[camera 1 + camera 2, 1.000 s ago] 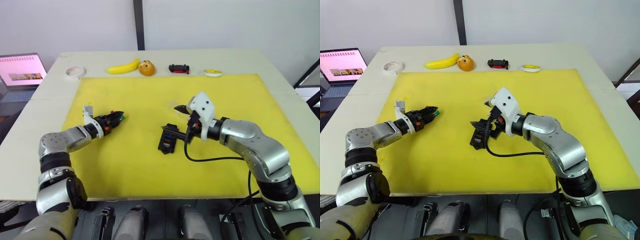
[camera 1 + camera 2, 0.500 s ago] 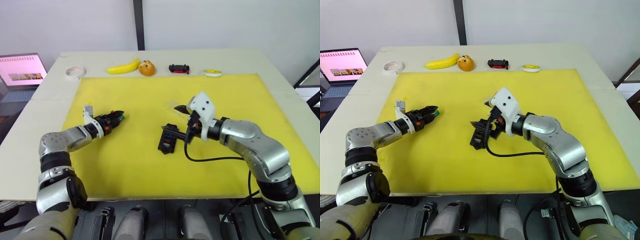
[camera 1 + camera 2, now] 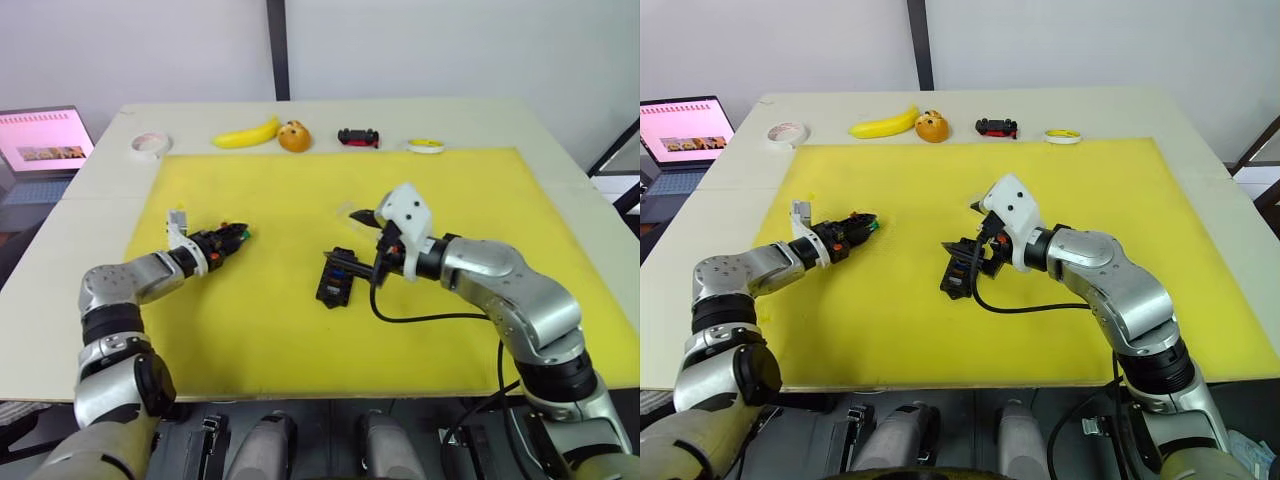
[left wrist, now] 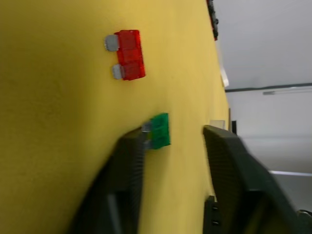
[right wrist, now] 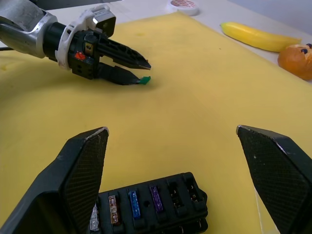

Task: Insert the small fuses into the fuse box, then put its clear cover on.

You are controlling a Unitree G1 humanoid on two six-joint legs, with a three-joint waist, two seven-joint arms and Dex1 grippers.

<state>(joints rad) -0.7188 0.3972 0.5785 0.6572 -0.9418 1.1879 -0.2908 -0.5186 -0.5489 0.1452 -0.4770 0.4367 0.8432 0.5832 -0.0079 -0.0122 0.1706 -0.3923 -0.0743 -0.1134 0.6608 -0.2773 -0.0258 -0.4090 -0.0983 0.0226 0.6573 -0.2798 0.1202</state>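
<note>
The black fuse box (image 3: 335, 280) lies mid-mat, with grey, orange-brown, blue and purple fuses standing in its near row (image 5: 134, 204). My right gripper (image 3: 345, 238) hovers just above it, open wide, nothing between its fingers. My left gripper (image 3: 238, 233) rests low on the yellow mat to the left, open. A green fuse (image 4: 158, 130) lies between its fingers, touching the tip of one. A red fuse (image 4: 127, 54) lies a little beyond the green one. A faint pale patch by the right gripper's far finger may be the clear cover (image 3: 347, 208).
Along the table's far edge sit a tape roll (image 3: 151, 144), a banana (image 3: 247, 132), an orange (image 3: 294, 136), a black-and-red toy car (image 3: 358, 137) and a small yellow-white roll (image 3: 426, 146). A laptop (image 3: 40, 140) stands off the table's left.
</note>
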